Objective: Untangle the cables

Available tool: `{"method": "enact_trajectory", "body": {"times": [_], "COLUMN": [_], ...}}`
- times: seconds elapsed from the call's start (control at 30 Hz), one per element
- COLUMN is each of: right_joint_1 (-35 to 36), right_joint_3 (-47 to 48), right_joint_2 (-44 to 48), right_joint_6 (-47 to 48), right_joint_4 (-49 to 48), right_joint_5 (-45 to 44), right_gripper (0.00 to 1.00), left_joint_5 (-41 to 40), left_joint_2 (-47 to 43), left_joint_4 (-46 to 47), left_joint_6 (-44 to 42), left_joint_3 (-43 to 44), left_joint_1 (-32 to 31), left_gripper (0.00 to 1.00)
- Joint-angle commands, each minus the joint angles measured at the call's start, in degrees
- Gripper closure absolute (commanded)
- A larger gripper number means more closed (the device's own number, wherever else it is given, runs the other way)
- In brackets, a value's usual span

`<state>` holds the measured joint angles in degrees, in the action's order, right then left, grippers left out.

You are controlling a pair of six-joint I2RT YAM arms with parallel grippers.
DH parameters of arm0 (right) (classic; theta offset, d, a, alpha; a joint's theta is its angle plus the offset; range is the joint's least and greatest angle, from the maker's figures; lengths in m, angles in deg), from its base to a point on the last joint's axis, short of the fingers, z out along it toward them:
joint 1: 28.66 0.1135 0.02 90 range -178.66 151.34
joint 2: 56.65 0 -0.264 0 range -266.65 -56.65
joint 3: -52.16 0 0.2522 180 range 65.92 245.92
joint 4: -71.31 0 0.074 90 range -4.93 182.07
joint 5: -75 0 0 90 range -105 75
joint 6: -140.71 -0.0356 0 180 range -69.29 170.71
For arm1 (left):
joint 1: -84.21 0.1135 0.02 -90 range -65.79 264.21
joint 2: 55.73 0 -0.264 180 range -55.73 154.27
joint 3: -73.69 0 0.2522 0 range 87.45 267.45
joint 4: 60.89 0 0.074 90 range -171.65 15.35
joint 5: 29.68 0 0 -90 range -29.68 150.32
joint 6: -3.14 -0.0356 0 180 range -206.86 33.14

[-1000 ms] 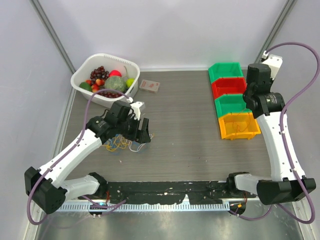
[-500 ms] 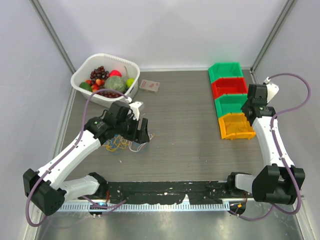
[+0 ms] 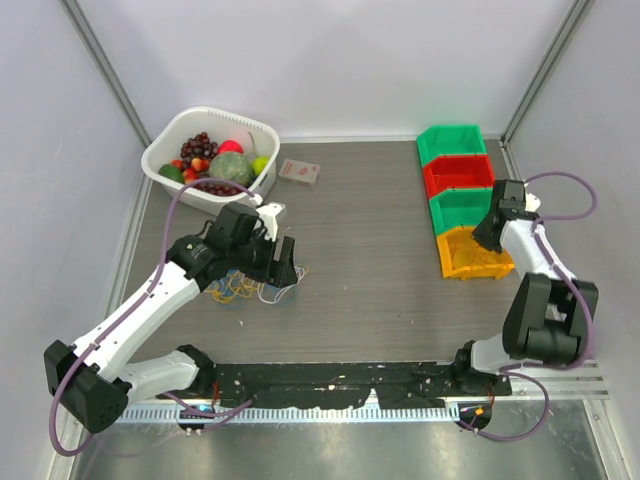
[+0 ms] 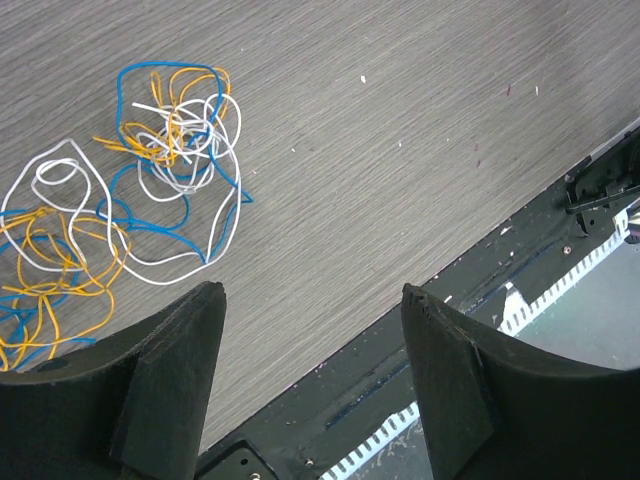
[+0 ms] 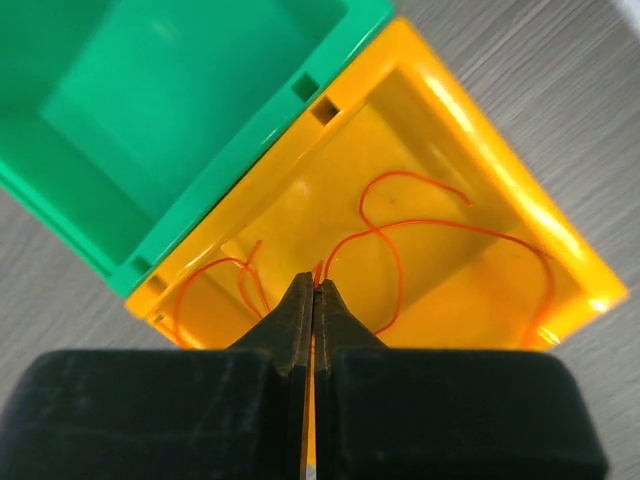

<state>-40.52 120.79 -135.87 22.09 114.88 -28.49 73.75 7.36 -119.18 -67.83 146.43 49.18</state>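
A grey wood-grain tabletop [image 3: 370, 260] is closed in by plain white walls [image 3: 330, 60] along its far, left and right edges, with slanted grey metal posts rising at the far-left corner [image 3: 108, 70] and the far-right corner [image 3: 544, 65]. Along the near edge runs a black rail [image 3: 340, 378] flecked with white specks, then a white toothed strip [image 3: 330, 412] and a band of brushed steel [image 3: 340, 450]. The light is soft and even, leaving a dull sheen on the steel.
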Motion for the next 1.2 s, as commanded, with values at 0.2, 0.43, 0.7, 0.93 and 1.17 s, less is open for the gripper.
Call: {"method": "enact_trajectory", "body": {"times": [0.2, 0.43, 0.7, 0.93, 1.17], "right_joint_1": [-0.1, -0.1, 0.34, 7.72, 7.99], "right_joint_3": [4.54, 7.18, 11.75, 13.86, 10.17], "right_joint_2": [-9.19, -13.41, -4.56, 2.66, 5.48], "right_joint_6": [2.51, 6.47, 7.18, 7.0, 5.69], "right_joint_4": [-0.09, 2.18, 13.07, 18.27, 16.17], "right_joint_5": [2.51, 4.18, -1.27, -6.8, -5.68], "right_gripper": [0.99, 0.93, 0.51, 0.39, 0.38], "left_joint_5": [-0.69, -1.91, -18.24, -24.78, -11.35], "left_joint_2": [-0.69, 0.98, -1.82, -6.92, -9.91], "left_joint_4": [-0.38, -0.73, -4.5, -7.68, 0.14], "left_joint_6": [-1.1, 0.31, 11.89, 21.05, 26.41], "left_joint_3": [0.61, 1.93, 2.19, -1.58, -6.86], "left_joint_1": [-0.13, 0.66, 5.14, 9.8, 9.8], "left_gripper": [0.25, 0.25, 0.21, 0.2, 0.26]}}
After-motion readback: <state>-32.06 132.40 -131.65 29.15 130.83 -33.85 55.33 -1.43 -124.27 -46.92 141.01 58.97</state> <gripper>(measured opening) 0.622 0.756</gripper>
